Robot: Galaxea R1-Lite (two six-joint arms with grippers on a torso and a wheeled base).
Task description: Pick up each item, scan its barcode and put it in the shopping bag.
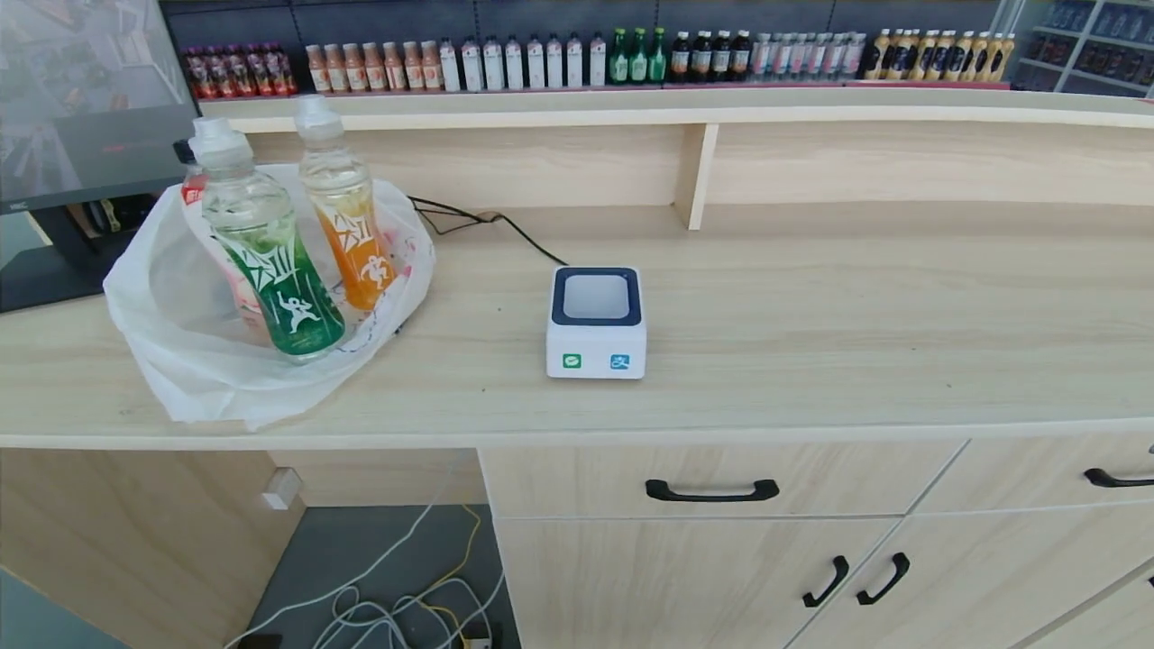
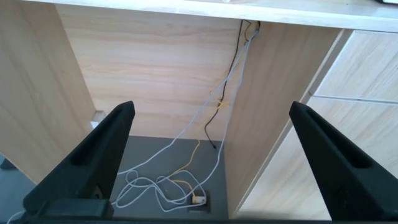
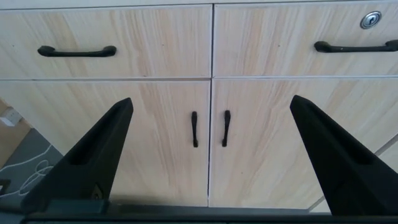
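Black, wedge-fingered left pincer [image 2: 210,107] and right pincer [image 3: 211,101] gape wide, lower than the boxy white scanner [image 1: 596,323]. Left of it, slim clear bottles [image 1: 270,261], perhaps three, stand in the crinkly shopping bag [image 1: 180,370].

A third bottle [image 1: 192,187] is being hidden almost wholly behind the green-labelled bottle [image 1: 270,261] in the shopping bag [image 1: 180,379]; only a strip of its red label is being left in sight. The black cable [image 1: 505,225] is being lost behind the bag's rim. The screen [image 1: 81,99] at the table's [image 1: 811,342] left end and the rightmost drawer handle [image 1: 1118,478] are being cut by the picture's edge. The shelf bottles [image 1: 577,59] are being shown too small to identify. The left hand's [image 2: 211,109] fingers [image 2: 93,162] and the right hand's [image 3: 211,102] fingers [image 3: 93,162] are being cropped at their bases.
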